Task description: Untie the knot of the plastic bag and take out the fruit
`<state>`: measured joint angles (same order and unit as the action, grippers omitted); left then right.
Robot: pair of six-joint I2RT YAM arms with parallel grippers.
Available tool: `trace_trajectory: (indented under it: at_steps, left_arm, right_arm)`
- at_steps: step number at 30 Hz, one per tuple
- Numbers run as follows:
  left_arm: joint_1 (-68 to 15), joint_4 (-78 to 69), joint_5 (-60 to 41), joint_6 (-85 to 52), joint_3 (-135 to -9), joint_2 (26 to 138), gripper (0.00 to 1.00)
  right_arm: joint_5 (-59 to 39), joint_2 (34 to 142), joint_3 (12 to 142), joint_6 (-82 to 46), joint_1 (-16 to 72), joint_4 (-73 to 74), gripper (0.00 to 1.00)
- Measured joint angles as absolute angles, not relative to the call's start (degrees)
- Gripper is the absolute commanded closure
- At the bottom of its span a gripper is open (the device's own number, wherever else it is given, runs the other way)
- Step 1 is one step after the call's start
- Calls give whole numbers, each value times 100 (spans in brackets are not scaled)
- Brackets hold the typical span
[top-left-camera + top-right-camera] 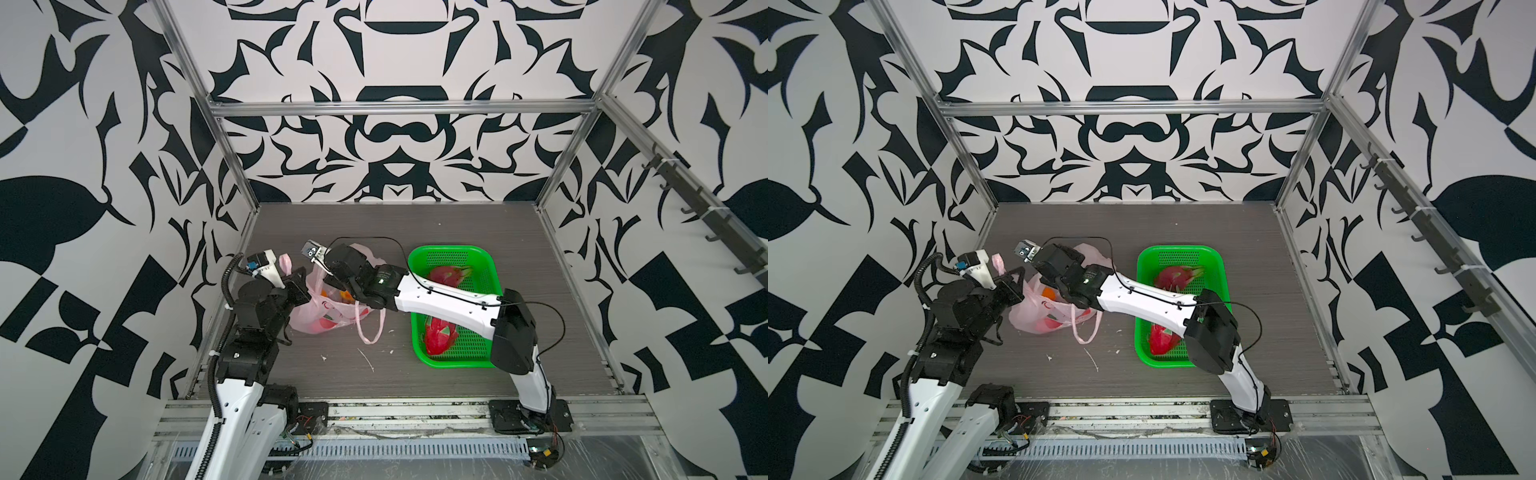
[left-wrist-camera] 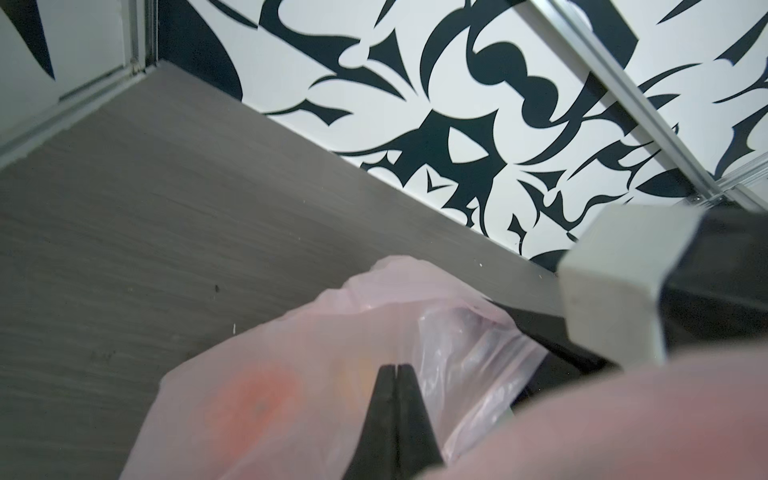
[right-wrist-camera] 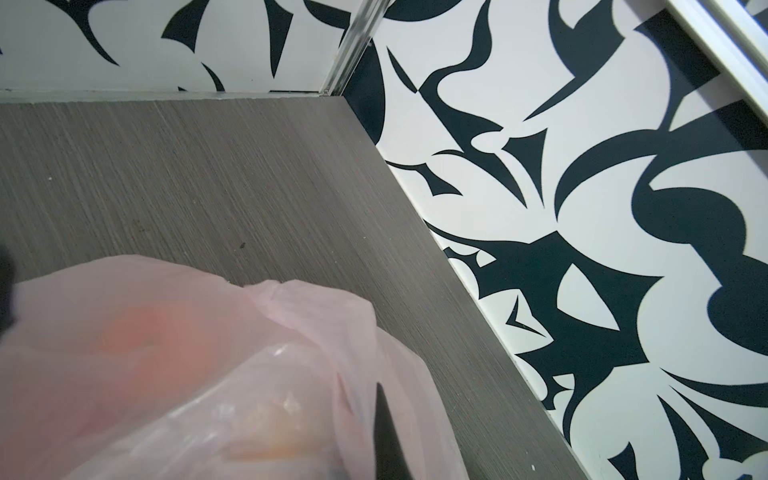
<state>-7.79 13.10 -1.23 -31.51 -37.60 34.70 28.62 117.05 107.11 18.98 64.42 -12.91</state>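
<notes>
A green perforated basket (image 1: pixel 451 250) sits on the grey wood-grain table (image 1: pixel 374 224), right of centre. White scraps (image 1: pixel 368 360) lie near the table's front. Black-and-white patterned walls (image 1: pixel 399 158), aluminium frame (image 1: pixel 399 107), hook rail (image 1: pixel 706 216) on the right.

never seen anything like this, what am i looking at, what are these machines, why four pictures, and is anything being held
These are two robot arms bolted to the near edge of a grey table. Two pictures come from one camera head looking down on the whole scene. The other two come from a small camera on each arm's wrist, looking past its hand.

On the table are a pink plastic bag with its mouth open, and a green basket. The basket holds a far dragon fruit and a near dragon fruit. An orange fruit shows inside the bag.

The left hand is shut and seems to pinch the bag's edge. The right hand is shut at the bag's mouth; what it grips, if anything, is hidden.
</notes>
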Motion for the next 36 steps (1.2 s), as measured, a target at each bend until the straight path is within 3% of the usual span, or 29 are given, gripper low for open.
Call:
trace_trajectory:
  at_steps: [13,23,32,36]
  left_arm:
    - [-779,1092,-274,-2681,-4453,4265,100]
    - [-779,1317,-784,-2923,-3903,3844,100]
    - [-779,1911,-1356,-3315,-3052,2812,100]
    - [-779,2084,-1531,-3446,-2788,2504,100]
  right_arm:
    - [2853,11087,9719,1503,6442,-1041,100]
    - [2832,10462,9330,1009,6442,-1111,100]
    - [2613,9944,8584,172,6442,-1608,87]
    - [2408,9850,8370,-228,6442,-1918,73]
